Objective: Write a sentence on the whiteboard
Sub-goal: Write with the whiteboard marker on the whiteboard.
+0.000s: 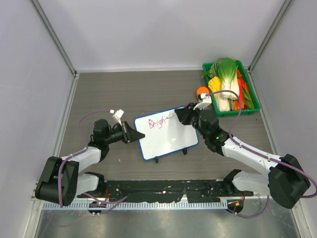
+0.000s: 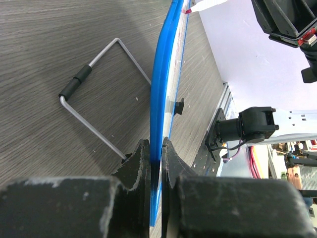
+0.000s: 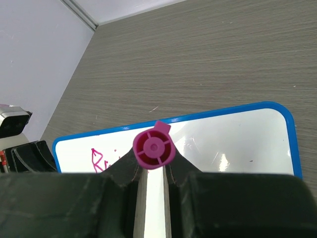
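Note:
The whiteboard (image 1: 168, 136), white with a thin blue frame and two black feet, lies mid-table. Pink writing (image 1: 157, 122) reading about "Brigh" runs along its top left. My left gripper (image 1: 137, 135) is shut on the board's left edge; in the left wrist view the blue frame (image 2: 161, 74) sits edge-on between my closed fingers (image 2: 156, 156). My right gripper (image 1: 181, 115) is shut on a magenta marker (image 3: 154, 146) whose tip is at the end of the writing. The right wrist view shows the board (image 3: 233, 144) and the first pink letters (image 3: 99, 159); the tip is hidden.
A green basket (image 1: 247, 110) of toy vegetables stands at the back right, with an orange ball-like object (image 1: 202, 91) beside it. A bent wire stand (image 2: 94, 74) lies on the table behind the board. Grey walls enclose the table on three sides.

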You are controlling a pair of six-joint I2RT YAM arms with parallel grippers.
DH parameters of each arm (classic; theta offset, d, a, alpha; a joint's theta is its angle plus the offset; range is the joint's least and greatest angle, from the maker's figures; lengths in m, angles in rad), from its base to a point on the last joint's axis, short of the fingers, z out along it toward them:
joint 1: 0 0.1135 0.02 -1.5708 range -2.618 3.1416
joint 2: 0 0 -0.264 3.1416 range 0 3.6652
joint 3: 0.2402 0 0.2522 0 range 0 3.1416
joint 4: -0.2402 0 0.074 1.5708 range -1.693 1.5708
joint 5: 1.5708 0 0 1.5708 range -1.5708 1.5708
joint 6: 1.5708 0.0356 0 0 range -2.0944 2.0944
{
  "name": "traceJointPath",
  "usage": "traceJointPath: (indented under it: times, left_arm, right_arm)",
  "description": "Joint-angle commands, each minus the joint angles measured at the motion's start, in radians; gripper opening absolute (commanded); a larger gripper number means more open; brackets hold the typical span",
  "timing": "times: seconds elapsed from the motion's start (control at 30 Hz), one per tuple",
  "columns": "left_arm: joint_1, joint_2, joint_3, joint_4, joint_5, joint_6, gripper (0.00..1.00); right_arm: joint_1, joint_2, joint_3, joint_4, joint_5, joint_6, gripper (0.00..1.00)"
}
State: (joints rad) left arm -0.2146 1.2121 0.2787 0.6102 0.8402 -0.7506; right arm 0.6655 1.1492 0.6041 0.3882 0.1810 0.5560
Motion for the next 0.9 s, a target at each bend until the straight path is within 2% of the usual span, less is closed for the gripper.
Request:
traceJointPath:
  times: [0.0,0.47,0.87]
  left_arm:
    - [0.003,0.003,-0.004,-0.067,-0.087,0.086,0.00]
    - [0.003,0.007,-0.003,-0.063,-0.087,0.086,0.00]
    - [0.003,0.007,-0.004,-0.063,-0.087,0.085,0.00]
  right_arm:
    - [-0.001,-0.016,-0.021,-0.005,-0.012,-0.002,0.01]
    - [-0.003,-0.039,-0.046,-0.031,-0.046,-0.005,0.01]
    - [-0.001,-0.055,-0.035,-0.048,0.009,-0.019,0.01]
